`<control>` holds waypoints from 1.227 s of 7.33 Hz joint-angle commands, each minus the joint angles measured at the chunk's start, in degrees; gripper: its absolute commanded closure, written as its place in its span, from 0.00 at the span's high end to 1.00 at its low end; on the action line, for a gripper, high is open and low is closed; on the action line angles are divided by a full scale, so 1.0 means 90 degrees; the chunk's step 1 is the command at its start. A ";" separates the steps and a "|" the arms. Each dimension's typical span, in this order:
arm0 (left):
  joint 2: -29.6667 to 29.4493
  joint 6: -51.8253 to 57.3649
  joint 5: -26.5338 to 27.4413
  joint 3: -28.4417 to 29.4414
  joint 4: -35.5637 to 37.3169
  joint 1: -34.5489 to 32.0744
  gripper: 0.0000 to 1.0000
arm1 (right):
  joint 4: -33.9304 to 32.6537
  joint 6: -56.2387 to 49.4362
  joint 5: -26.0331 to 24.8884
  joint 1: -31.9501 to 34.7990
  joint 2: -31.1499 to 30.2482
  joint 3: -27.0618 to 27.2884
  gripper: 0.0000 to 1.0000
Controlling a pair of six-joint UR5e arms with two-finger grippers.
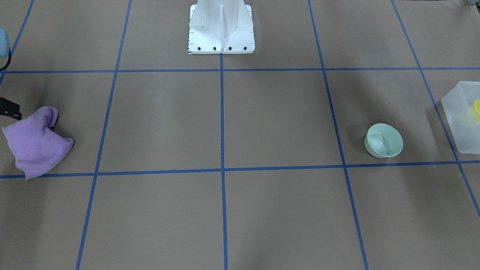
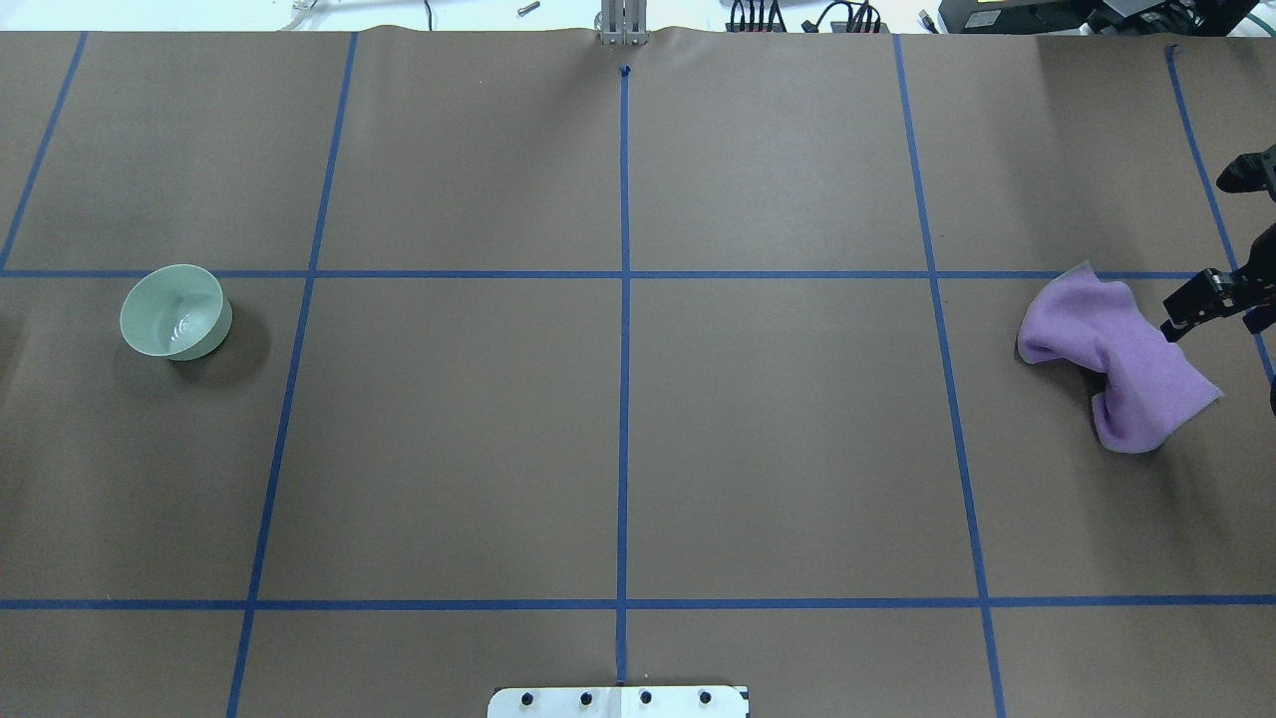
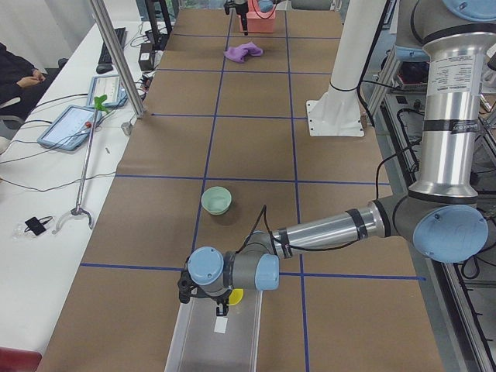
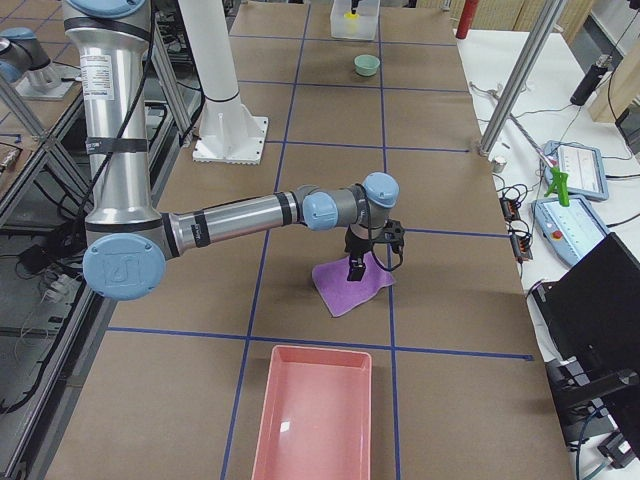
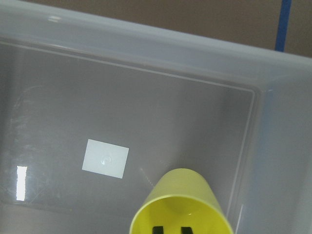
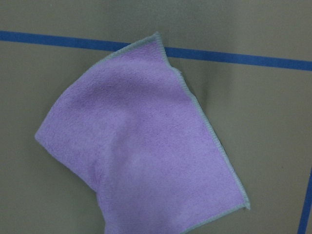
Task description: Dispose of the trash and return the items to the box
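Nearest, left gripper (image 3: 221, 308): hung over the box (image 1: 459, 112) at the left end of the table (image 2: 778, 449). The jaws are slightly apart, though only dark tips are glimpsed past the rim of the yellow cup (image 5: 180, 204) in the wrist view.
yellow cup: seen within the box's walls, close under the wrist camera; whether it is set down or carried cannot be told.
box: translucent, its long axis laid along the table's length, with a white label (image 5: 105, 158) seen on its floor.
green bowl (image 1: 384, 140): stood mouth up on the table near the box's inner end, apart from it; being round, it offers no long axis.
deciding relation: the bowl lies toward the table's middle from the left jaws, and the left arm is by far the nearer, so a short reach inward is judged to be called for.
purple cloth (image 6: 141, 146): crumpled near the far right end.
right gripper (image 4: 372, 252): held just above the cloth, jaws spread apart, nothing between them.
pink tray (image 4: 312, 415): farthest, beyond the cloth.
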 commanded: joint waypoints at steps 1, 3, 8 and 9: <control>-0.0002 0.0022 -0.0048 -0.0728 0.0373 -0.0043 0.99 | 0.0000 0.0000 0.0001 0.0018 -0.0002 0.0011 1.00; -0.0138 0.0023 -0.0039 -0.1442 0.1300 -0.0150 0.99 | 0.0000 -0.0058 -0.0019 0.0008 -0.0012 -0.0154 1.00; -0.0753 -0.0046 -0.0019 -0.2841 0.3081 -0.0336 0.99 | 0.0029 -0.0058 0.0001 -0.0693 0.0669 -0.0631 1.00; -0.0783 -0.0055 -0.0019 -0.2841 0.3081 -0.0327 0.99 | 0.0223 -0.0049 0.0001 -0.0927 0.0710 -0.0865 1.00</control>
